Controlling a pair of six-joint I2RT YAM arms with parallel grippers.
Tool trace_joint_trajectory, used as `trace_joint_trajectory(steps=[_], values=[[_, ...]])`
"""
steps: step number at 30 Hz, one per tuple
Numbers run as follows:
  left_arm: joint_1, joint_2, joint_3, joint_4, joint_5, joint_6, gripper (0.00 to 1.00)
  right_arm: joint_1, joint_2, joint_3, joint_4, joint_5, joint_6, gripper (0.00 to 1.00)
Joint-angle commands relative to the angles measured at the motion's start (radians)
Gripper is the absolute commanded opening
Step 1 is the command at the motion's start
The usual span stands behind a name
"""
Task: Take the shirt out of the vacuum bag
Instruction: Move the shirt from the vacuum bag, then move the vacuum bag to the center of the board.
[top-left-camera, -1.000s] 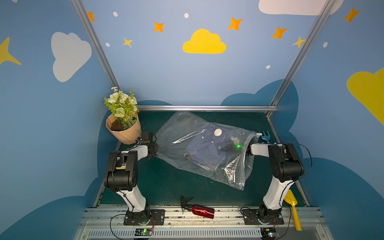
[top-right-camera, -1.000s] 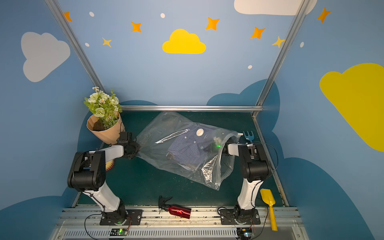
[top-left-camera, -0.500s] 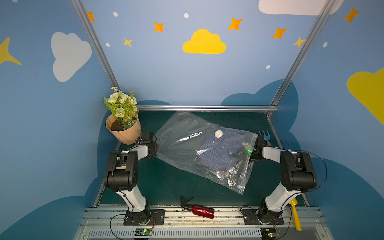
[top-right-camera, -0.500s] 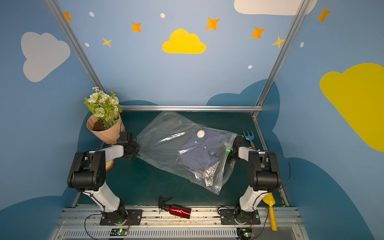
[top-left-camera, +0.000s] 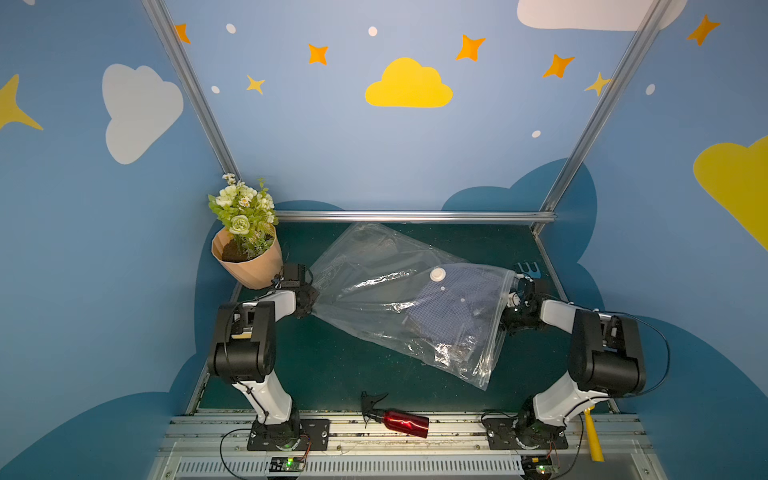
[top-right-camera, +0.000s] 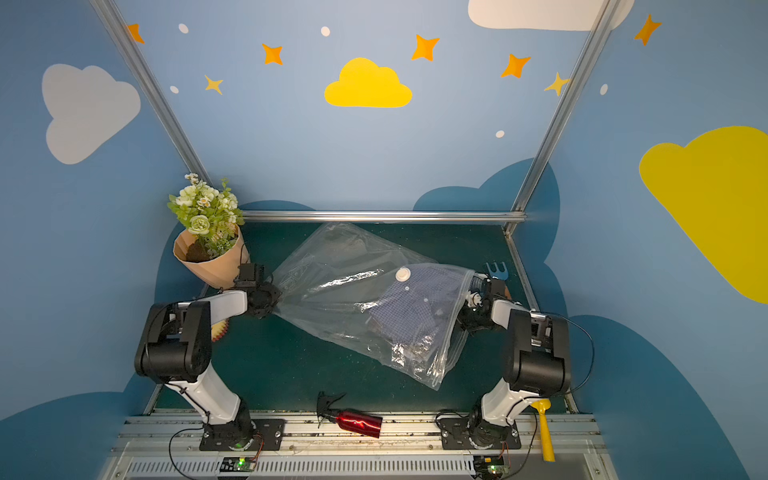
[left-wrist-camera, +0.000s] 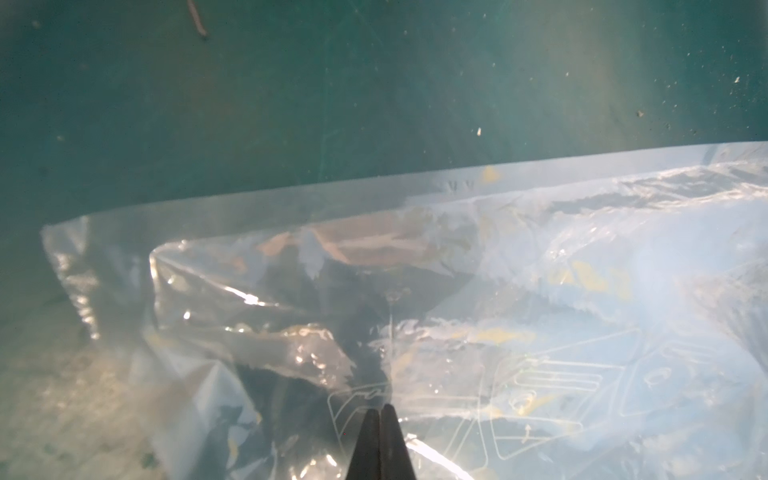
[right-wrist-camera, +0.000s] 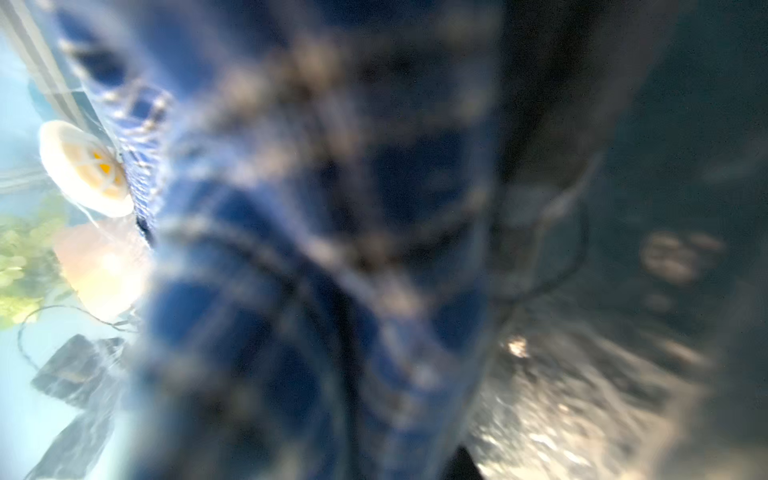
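**Q:** State of left gripper (left-wrist-camera: 380, 409)?
**A:** Pressed together, pinching the vacuum bag (top-left-camera: 365, 266) at its closed corner.
**Q:** And right gripper (top-left-camera: 508, 305)?
**A:** At the bag mouth, jaws nearly closed on something. The shirt (top-left-camera: 453, 307) lies just ahead of it, inside; the bag's long axis runs gripper to gripper.

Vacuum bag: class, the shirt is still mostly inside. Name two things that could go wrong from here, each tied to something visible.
1. The left gripper pinches only a thin fold of the vacuum bag; if the shirt snags at the mouth, the plastic may slip free.
2. The right gripper works close beside the blue rake and could knock it when pulling back.
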Motion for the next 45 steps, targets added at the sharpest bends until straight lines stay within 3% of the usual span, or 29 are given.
trace_joint_trajectory(steps=[1, 11, 13, 15, 21, 26, 28, 30, 32, 36, 39, 45], values=[[0.004, 0.023, -0.01, -0.028, -0.001, 0.013, 0.04, -0.035, -0.021, -0.026, -0.059, 0.091, -0.028, 0.0], [0.006, 0.024, -0.01, -0.028, 0.001, 0.015, 0.04, -0.078, -0.031, -0.015, -0.117, 0.134, -0.063, 0.02], [0.005, 0.023, -0.01, -0.026, 0.001, 0.016, 0.04, -0.079, -0.039, -0.013, -0.128, 0.145, -0.068, 0.15], [0.005, 0.027, -0.006, -0.029, 0.007, 0.021, 0.04, -0.083, -0.06, -0.006, -0.151, 0.163, -0.054, 0.36], [0.001, 0.009, -0.005, -0.02, 0.015, 0.032, 0.07, -0.15, -0.279, 0.065, -0.282, 0.306, 0.017, 0.54], [-0.021, -0.065, 0.018, -0.032, 0.034, 0.064, 0.25, -0.193, -0.411, 0.155, -0.349, 0.369, 0.029, 0.59], [-0.044, -0.111, 0.043, -0.057, 0.051, 0.104, 0.38, -0.202, -0.442, 0.172, -0.341, 0.382, 0.073, 0.63], [-0.077, -0.185, 0.062, -0.119, 0.007, 0.141, 0.58, -0.215, -0.46, 0.175, -0.251, 0.279, 0.095, 0.64], [-0.092, -0.26, 0.061, -0.168, -0.018, 0.147, 0.71, -0.171, -0.436, 0.206, -0.209, 0.262, 0.09, 0.64], [-0.086, -0.406, 0.018, -0.252, -0.039, 0.135, 0.78, -0.088, -0.295, 0.286, -0.267, 0.288, 0.021, 0.64], [-0.053, -0.478, -0.05, -0.296, -0.003, 0.094, 0.8, -0.096, -0.272, 0.185, -0.112, 0.253, 0.104, 0.64], [0.009, -0.562, -0.276, -0.212, 0.079, -0.034, 0.84, -0.049, -0.138, 0.2, -0.074, 0.209, 0.112, 0.62]])
